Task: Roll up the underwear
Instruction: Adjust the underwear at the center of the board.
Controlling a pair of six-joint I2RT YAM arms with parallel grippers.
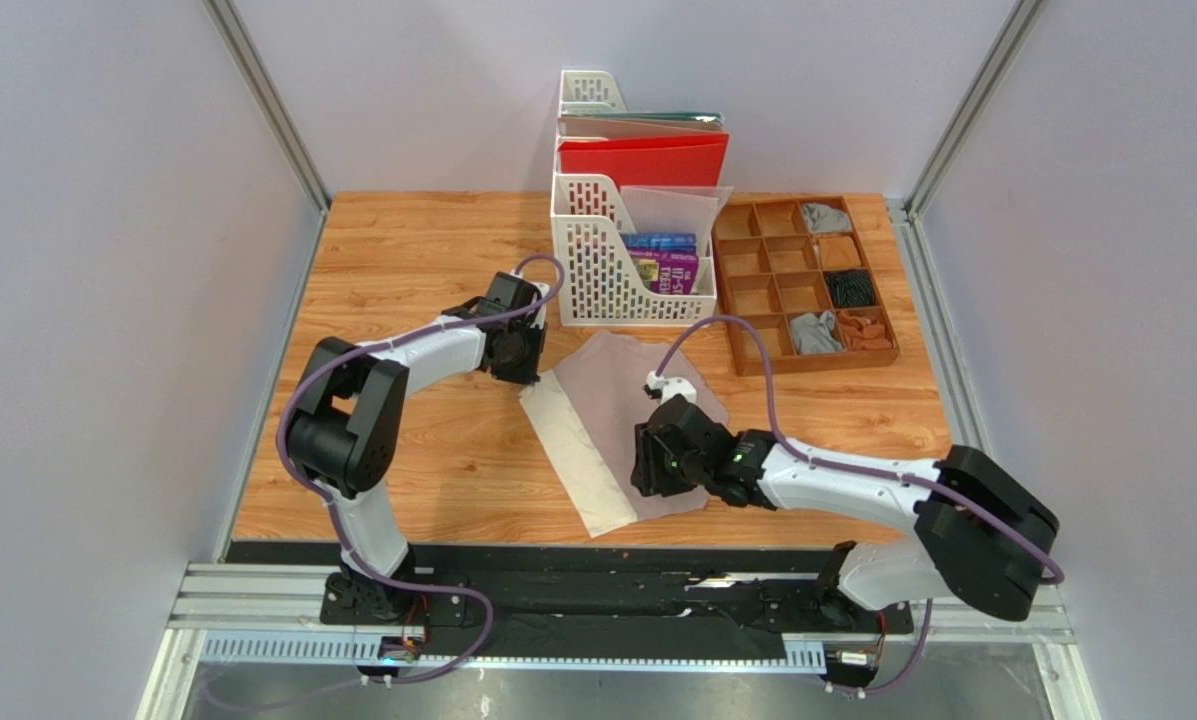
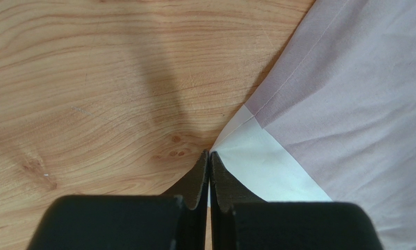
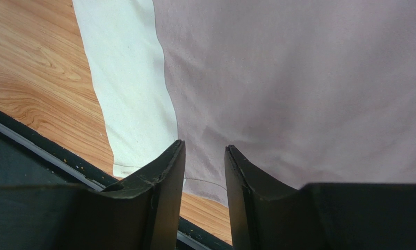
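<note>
One pale pinkish-beige underwear, two white file racks and one wooden compartment tray are counted on the desk.

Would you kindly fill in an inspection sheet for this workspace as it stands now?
Surface: wooden table, no spills seen.
Job's things: pinkish underwear spread flat, unrolled, cream band along its left side.
Clutter: white rack holding a red folder; divided tray with small cloths in some compartments.
Hands: left hand shut at the band's far corner; right hand open over the underwear's near edge.
Cables: purple cables loop along both arms.
Surroundings: pale walls on three sides; metal rail at the near edge.
</note>
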